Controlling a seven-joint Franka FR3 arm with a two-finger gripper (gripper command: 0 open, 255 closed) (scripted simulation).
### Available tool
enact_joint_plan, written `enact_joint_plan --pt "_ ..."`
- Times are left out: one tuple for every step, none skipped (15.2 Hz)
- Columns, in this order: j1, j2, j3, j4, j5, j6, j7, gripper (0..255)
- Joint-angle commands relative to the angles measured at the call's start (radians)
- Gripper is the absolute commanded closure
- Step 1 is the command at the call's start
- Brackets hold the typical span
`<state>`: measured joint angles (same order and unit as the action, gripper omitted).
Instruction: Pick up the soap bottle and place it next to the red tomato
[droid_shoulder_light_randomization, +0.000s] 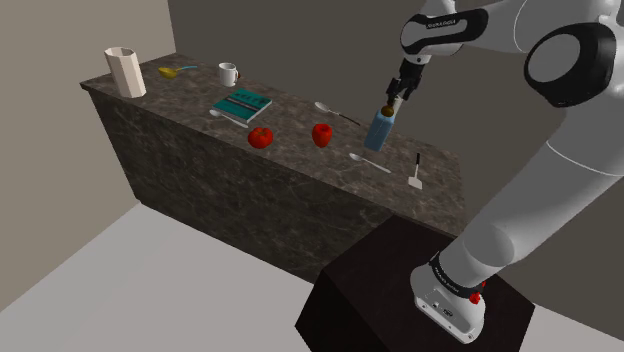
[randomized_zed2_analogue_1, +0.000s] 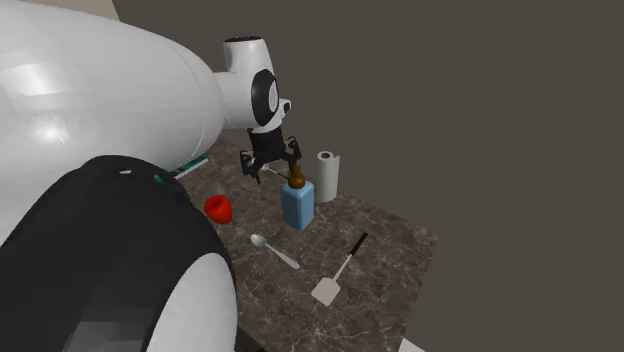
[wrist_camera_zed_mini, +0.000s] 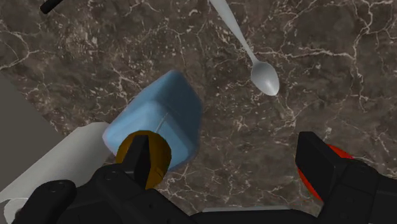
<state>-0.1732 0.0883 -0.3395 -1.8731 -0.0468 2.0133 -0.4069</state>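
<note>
Black two-finger claw hangs fingers-down over the far-side stretch of the dark marble-patterned counter. Fingers apart, clamped on nothing. In the wrist view one finger overlaps the bottle's brown pump cap and the other sits well off to the side, so no grip.

Soap bottle: pale blue boxy body, brown top, standing on the counter right under the claw, cap at fingertip level.

Just to the shoulder view's left of the bottle: a red round fruit. Further left, a second red fruit. Can't tell which one is the tomato. The bottle is near the first but not touching it.

Nearer the counter's front edge: a silver spoon, then a white spatula with a black handle to the right.

A white paper towel roll stands upright just behind the bottle in the second exterior view.

Further left along the counter: another spoon, a teal book, a white mug, a small yellow object, and a white faceted vase at the far left end.
</note>
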Motion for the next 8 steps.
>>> enact_joint_plan --pt "-0.021 0.084 -0.011 0.089 0.033 -0.004 -0.045 0" --pt "-0.033 0.123 -0.014 0.131 0.049 -0.007 -0.064 0" --pt "-0.046 0.163 -0.015 0.175 0.065 -0.011 -0.082 0" --pt "-0.06 0.203 -0.016 0.221 0.081 -0.017 -0.1 0" --pt "-0.075 0.244 -0.016 0.27 0.096 -0.025 -0.117 0" --pt "-0.086 0.274 -0.015 0.306 0.107 -0.031 -0.128 0" --pt "-0.087 0.278 -0.014 0.298 0.108 -0.019 -0.129 0" --pt "-0.088 0.282 -0.013 0.29 0.109 -0.008 -0.13 0"
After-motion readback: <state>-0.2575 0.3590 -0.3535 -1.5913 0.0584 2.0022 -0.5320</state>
